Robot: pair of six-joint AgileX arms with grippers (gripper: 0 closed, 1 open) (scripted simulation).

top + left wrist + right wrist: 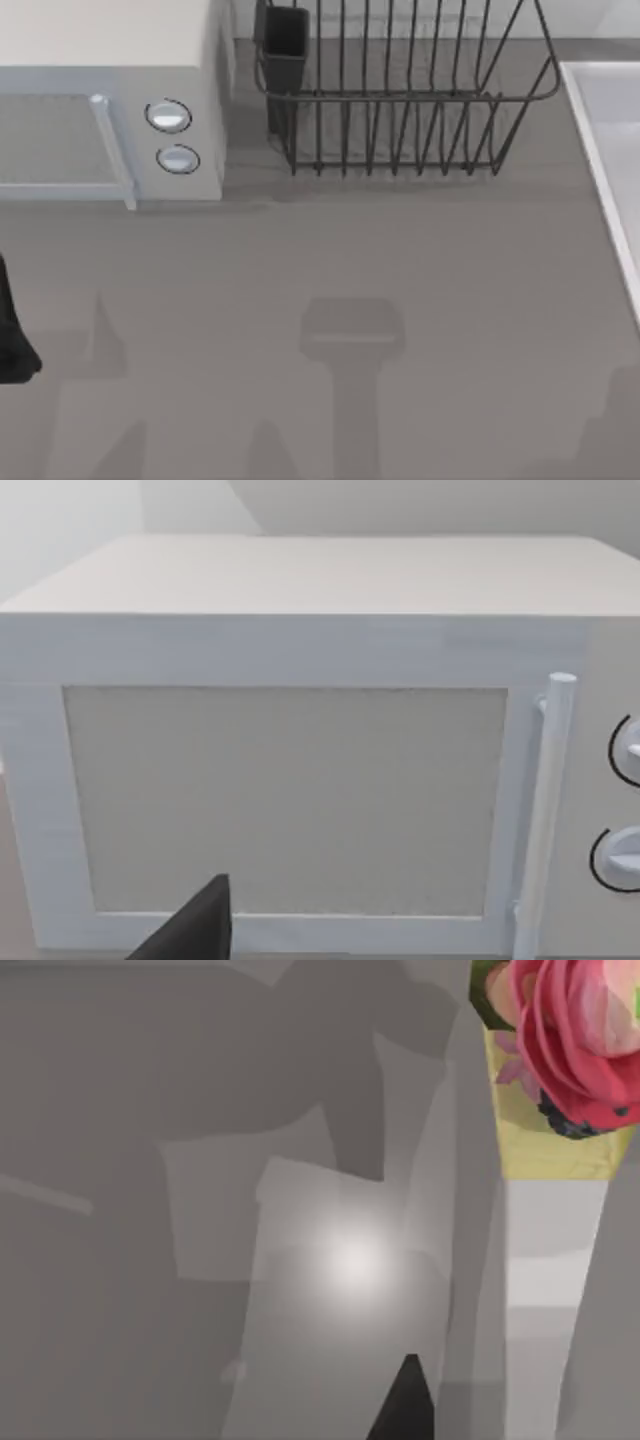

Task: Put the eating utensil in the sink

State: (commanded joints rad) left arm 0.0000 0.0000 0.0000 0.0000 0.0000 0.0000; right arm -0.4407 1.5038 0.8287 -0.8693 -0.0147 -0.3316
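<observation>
Across the grey table (320, 250), seen from above, the biggest thing is the white microwave (110, 100) at about ten o'clock, its door handle (112, 150) and two round knobs (172, 135) facing the middle of the table. At twelve to one o'clock stands the dark wire dish rack (400, 90), with a small dark cup (285, 45) at its left end. At three o'clock, along the right edge, runs the pale rim of the sink (605, 170), well apart from the left arm. No eating utensil can be made out on the table from above. A dark part of the left arm (12, 340) sits at the left edge, at nine o'clock. The left wrist view faces the microwave door (290, 800) up close, with one dark fingertip of the left gripper (195, 930) low in front of it; how far it is open I cannot tell, and nothing is seen in its hold. The right wrist view looks onto smooth grey surfaces with a dark fingertip of the right gripper (405, 1405) over them and a pink flower (575, 1040) on yellow beyond; its opening I cannot tell either.
</observation>
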